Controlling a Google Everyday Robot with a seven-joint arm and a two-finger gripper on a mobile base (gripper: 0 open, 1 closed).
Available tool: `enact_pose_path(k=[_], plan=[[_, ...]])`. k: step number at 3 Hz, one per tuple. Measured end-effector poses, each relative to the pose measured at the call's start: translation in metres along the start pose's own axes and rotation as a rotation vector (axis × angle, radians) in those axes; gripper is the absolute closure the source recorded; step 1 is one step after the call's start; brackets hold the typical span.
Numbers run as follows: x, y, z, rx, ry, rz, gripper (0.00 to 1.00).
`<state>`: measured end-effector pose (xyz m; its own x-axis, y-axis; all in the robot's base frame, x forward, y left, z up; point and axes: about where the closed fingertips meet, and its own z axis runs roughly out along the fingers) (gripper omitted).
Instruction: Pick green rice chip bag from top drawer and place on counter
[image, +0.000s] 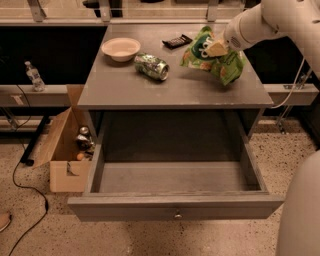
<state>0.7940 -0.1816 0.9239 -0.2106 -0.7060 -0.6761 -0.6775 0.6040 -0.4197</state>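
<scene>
From the camera view: the gripper (216, 47) is over the counter's (150, 92) right rear, fingers opening to let go of the green rice chip bag (226, 68). The bag is tilted, its low corner close to the surface. The top drawer (175, 206) gapes open below. The smart move looks like opening further until the bag is free, staying clear of the drink can (151, 66), then backing away.

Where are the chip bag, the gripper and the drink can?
green rice chip bag (227, 65): camera view, its lower right foil.
gripper (215, 48): camera view, between the fingertips, opening at the bag's top.
drink can (151, 66): camera view, middle of its side.
</scene>
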Motion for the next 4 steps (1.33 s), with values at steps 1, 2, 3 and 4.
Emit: enact_pose_path(k=[1,2,3,4], plan=[[0.004,-0.009,0.009,0.0,0.002,0.031,0.39],[0.011,-0.018,0.009,0.0,0.0,0.061,0.07],[0.015,-0.025,0.0,0.003,-0.009,0.073,0.0],[0.016,-0.048,-0.051,0.059,-0.051,0.076,0.0]])
